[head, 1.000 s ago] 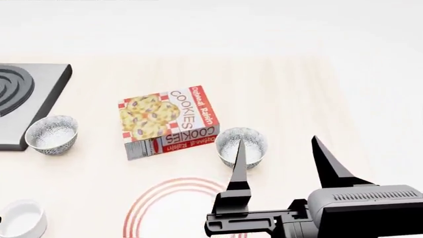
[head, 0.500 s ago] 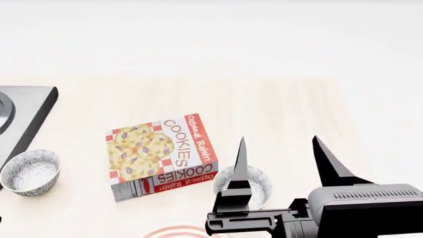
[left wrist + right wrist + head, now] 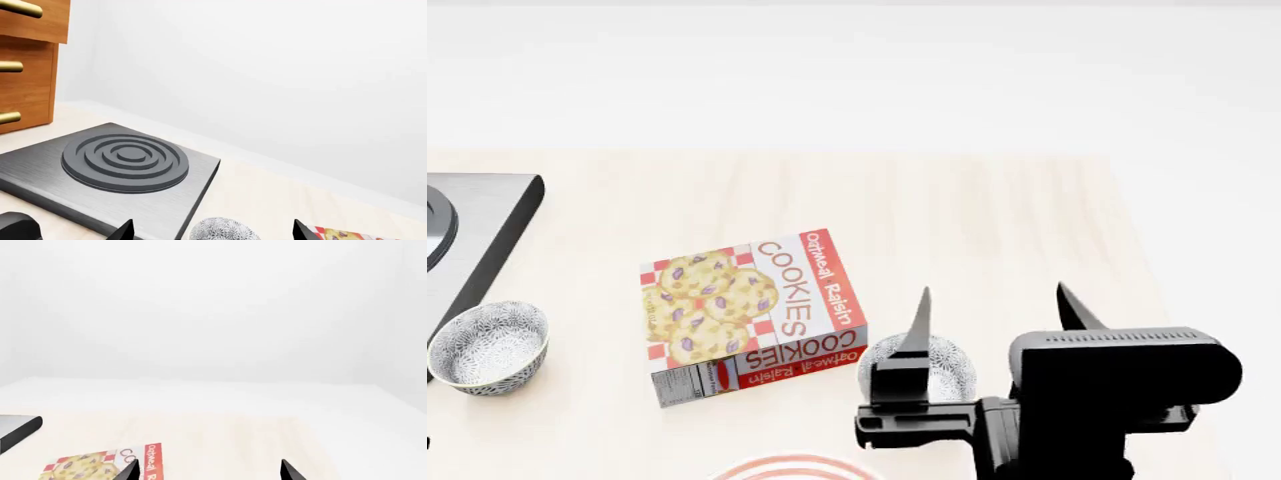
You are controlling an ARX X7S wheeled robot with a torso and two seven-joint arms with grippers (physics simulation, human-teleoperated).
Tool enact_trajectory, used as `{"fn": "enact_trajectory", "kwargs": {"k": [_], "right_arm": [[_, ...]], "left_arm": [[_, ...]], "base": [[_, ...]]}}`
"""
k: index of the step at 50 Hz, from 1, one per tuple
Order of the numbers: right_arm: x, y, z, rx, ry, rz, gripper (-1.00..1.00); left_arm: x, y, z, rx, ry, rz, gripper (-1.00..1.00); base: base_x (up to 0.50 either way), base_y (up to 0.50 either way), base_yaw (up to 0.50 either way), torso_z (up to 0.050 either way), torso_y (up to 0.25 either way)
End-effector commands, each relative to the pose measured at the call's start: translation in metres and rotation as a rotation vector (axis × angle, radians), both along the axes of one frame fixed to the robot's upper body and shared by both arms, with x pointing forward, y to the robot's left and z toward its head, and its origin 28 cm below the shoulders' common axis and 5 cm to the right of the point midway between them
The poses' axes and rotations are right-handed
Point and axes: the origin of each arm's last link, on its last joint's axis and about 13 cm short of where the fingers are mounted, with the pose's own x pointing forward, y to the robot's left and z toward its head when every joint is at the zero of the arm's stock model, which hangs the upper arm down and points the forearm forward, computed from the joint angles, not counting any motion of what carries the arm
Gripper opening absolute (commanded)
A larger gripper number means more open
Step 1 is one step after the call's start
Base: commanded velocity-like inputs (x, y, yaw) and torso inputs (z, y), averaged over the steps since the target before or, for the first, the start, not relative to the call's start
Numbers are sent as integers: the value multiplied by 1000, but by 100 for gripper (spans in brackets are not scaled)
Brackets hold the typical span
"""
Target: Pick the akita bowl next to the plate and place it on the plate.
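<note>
The akita bowl [image 3: 945, 366], patterned grey outside and white inside, sits just right of the cookie box; my right gripper's left finger [image 3: 916, 335] covers part of it. Only a sliver of the plate [image 3: 785, 466], with its red rings, shows at the head view's bottom edge. My right gripper [image 3: 998, 318] hangs open above the bowl's right side, with nothing between its fingers. In the right wrist view the right gripper [image 3: 208, 471] shows only its two tips, the left over the cookie box and the right over bare table. My left gripper [image 3: 213, 233] is open, and its tips frame a second patterned bowl [image 3: 223, 231].
An Oatmeal Raisin cookie box [image 3: 754, 315] lies flat left of the akita bowl. The second identical bowl [image 3: 487, 347] stands beside the dark stove burner plate [image 3: 481, 225], whose rings [image 3: 125, 160] show in the left wrist view. Wooden drawers [image 3: 27, 60] rise behind the burner.
The head view tilted up, so the plate slid almost out of frame. The right gripper's wrist has since risen and pitched, and its fingers look shorter over the bowl.
</note>
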Motion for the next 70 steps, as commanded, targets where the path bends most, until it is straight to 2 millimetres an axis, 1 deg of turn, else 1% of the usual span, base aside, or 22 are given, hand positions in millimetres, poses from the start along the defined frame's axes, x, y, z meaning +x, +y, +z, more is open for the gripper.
{"fn": "enact_trajectory", "kwargs": {"k": [1, 5, 8, 10, 13, 15, 16, 17, 19, 21, 26, 27, 28, 29, 30, 33, 38, 41, 44, 51, 56, 70], "right_arm": [[26, -3, 3, -63, 80, -53, 100], [35, -4, 6, -163, 84, -94, 100], [41, -5, 5, -155, 170, -92, 100], [46, -6, 5, -180, 170, -113, 100], [51, -7, 7, -168, 167, -99, 100], [55, -6, 8, -205, 186, -100, 100], [56, -4, 11, -161, 182, -93, 100], [59, -4, 12, -139, 243, -71, 100], [64, -3, 15, -118, 301, -48, 100], [71, -3, 18, -91, 322, -73, 100], [83, -2, 20, -82, 357, -67, 100], [84, -2, 20, -98, 385, -43, 100], [87, -3, 21, -47, 425, -65, 100], [89, -4, 21, 8, 451, -44, 100], [93, -6, 21, 21, 445, -57, 100], [98, -7, 21, -34, 449, -71, 100], [107, -6, 26, -8, 473, -76, 100], [112, -3, 26, -24, 538, -36, 100], [118, -2, 25, -55, 552, -32, 100], [130, -2, 23, -13, 586, -32, 100], [134, -2, 22, -18, 603, -31, 100], [147, -4, 11, -33, 714, -38, 100]], "left_arm": [[1, 0, -1, -3, 1, 1, 100], [1, 0, -1, -5, 2, 4, 100], [1, 1, -1, -6, 2, 5, 100], [0, 0, 0, -6, 2, 5, 100], [1, 1, -1, -8, 3, 6, 100], [1, 1, -1, -8, 3, 6, 100], [0, 1, -1, -8, 3, 6, 100], [0, 1, 0, -9, 3, 7, 100], [0, 1, 0, -8, 3, 12, 100], [0, 1, 0, -9, 4, 15, 100], [-1, 1, 1, -9, 3, 14, 100], [-1, 1, 1, -9, 4, 16, 100], [0, 1, 1, -9, 4, 17, 100], [0, 1, 0, -9, 4, 18, 100], [1, 1, 0, -11, 4, 20, 100], [1, 1, 0, -10, 3, 19, 100], [1, 1, 0, -11, 4, 20, 100], [1, 1, 0, -11, 4, 20, 100], [1, 1, 1, -11, 4, 21, 100], [1, 2, 0, -15, 5, 21, 100], [0, 1, 1, -13, 6, 22, 100], [1, 2, 0, -15, 6, 22, 100]], "base": [[0, 0, 0, 0, 0], [0, 0, 0, 0, 0], [0, 0, 0, 0, 0], [0, 0, 0, 0, 0], [0, 0, 0, 0, 0], [0, 0, 0, 0, 0], [0, 0, 0, 0, 0], [0, 0, 0, 0, 0], [0, 0, 0, 0, 0], [0, 0, 0, 0, 0], [0, 0, 0, 0, 0], [0, 0, 0, 0, 0], [0, 0, 0, 0, 0], [0, 0, 0, 0, 0], [0, 0, 0, 0, 0], [0, 0, 0, 0, 0], [0, 0, 0, 0, 0], [0, 0, 0, 0, 0], [0, 0, 0, 0, 0], [0, 0, 0, 0, 0], [0, 0, 0, 0, 0], [0, 0, 0, 0, 0]]}}
